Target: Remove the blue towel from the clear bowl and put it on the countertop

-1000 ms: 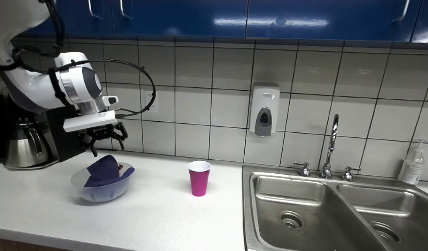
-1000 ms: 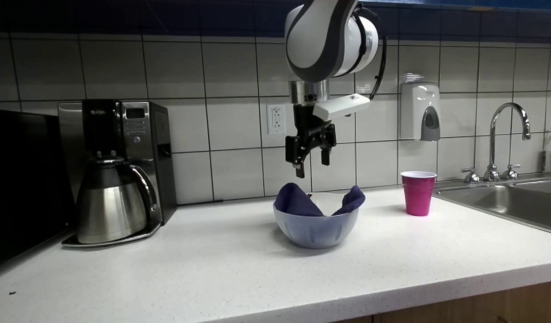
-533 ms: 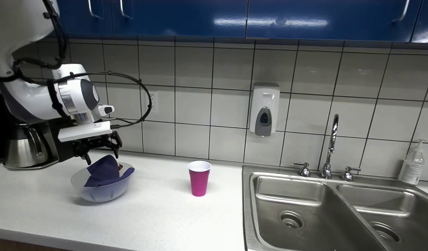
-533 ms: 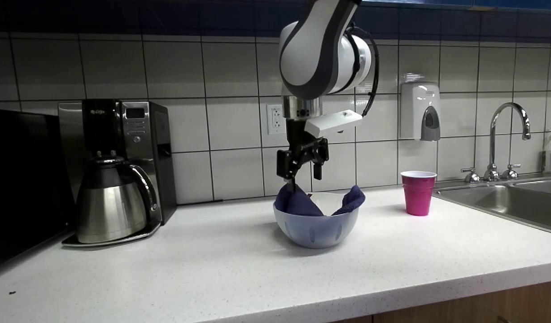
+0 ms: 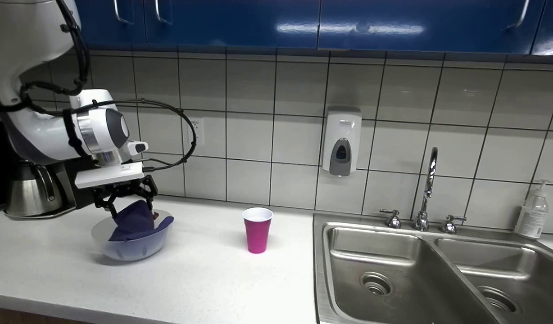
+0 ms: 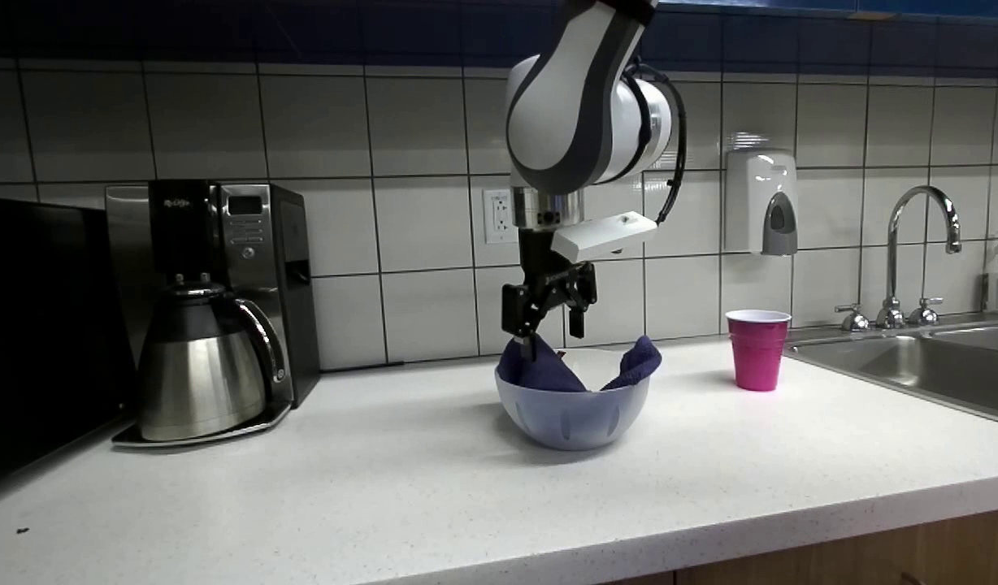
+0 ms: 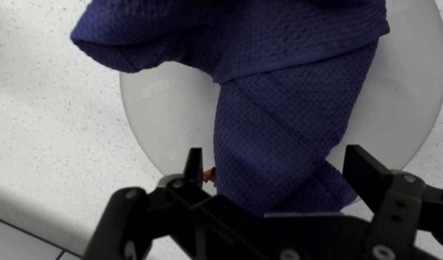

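Note:
The dark blue towel [image 5: 133, 221] lies bunched in the clear bowl [image 5: 137, 253], with ends standing above and over the rim. In an exterior view the towel [image 6: 544, 372] rises at two sides of the bowl [image 6: 572, 421]. My gripper [image 5: 132, 209] is open and points down at the towel's raised fold. In an exterior view one finger of the gripper [image 6: 553, 343] overlaps the towel; I cannot tell if it touches. In the wrist view the towel [image 7: 275, 119] runs between the spread fingers of the gripper [image 7: 273, 155], over the bowl [image 7: 163, 112].
The white countertop [image 6: 344, 496] extends around the bowl. A small red-orange item [image 7: 209, 175] shows beside the towel in the bowl. A pink cup [image 5: 257, 231] stands between bowl and sink [image 5: 319, 270]. A coffee maker [image 6: 292, 292] stands beyond; a tiled wall [image 5: 249, 135] is behind.
My gripper has moved down, and slightly toward the coffee maker, from above the bowl to the towel's raised fold. It stays open. Towel and bowl have hardly moved.

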You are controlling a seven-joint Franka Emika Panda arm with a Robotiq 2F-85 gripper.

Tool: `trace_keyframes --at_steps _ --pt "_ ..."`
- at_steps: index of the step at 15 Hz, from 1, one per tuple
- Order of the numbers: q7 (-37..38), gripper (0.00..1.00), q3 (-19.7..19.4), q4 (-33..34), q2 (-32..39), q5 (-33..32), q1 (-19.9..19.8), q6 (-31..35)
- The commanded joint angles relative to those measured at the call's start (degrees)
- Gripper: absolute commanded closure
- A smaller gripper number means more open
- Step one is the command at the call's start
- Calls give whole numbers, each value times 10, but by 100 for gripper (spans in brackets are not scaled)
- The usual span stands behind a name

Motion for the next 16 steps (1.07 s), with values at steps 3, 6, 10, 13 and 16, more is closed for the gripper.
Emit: trace_keyframes --at_steps 3,6,10,13,16 --pt "-3 0 -2 -3 -1 2 2 9" --pt "10 0 -10 -5 4 -17 6 30" --pt "28 0 -24 -4 17 -36 12 58" --pt "37 0 -30 -2 26 -34 17 66" --pt "60 0 -34 1 34 -28 27 70"
